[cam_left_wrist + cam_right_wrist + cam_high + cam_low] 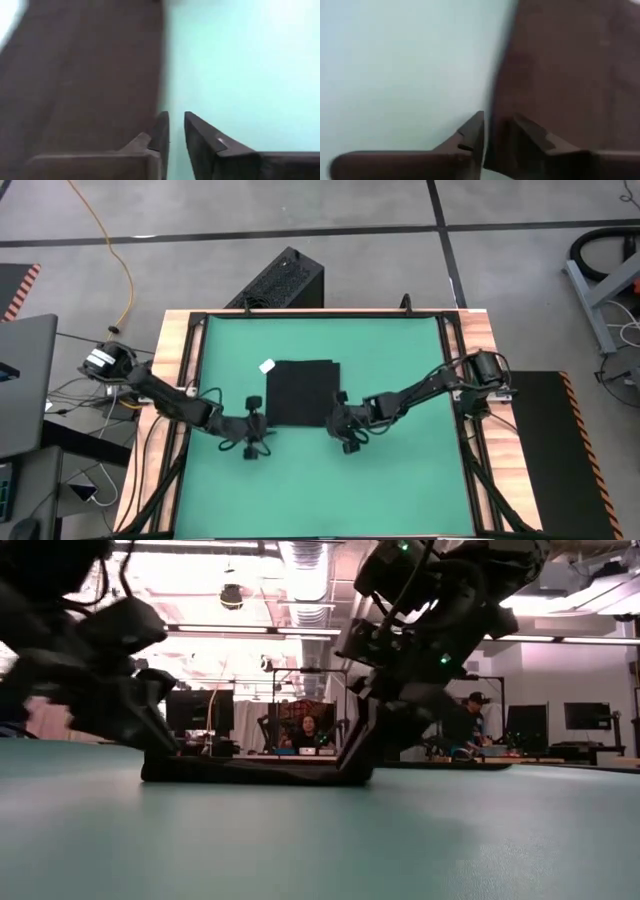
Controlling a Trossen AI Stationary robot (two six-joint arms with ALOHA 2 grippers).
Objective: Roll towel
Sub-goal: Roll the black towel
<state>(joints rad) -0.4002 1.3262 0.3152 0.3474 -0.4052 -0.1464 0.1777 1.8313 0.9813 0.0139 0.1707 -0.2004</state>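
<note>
The towel (302, 392) lies flat on the green mat (400, 480); left gripper (256, 423) and right gripper (343, 423), fingers nearly together, are opening beside its near corners.

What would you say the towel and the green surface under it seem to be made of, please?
The towel looks like soft matte black cloth: it lies flat and limp, one edge lifts at the right gripper in the low view, and a small white tag sits at one corner. The green mat looks like a smooth, faintly glossy sheet, perhaps rubber or vinyl; it cannot be told which.
</note>
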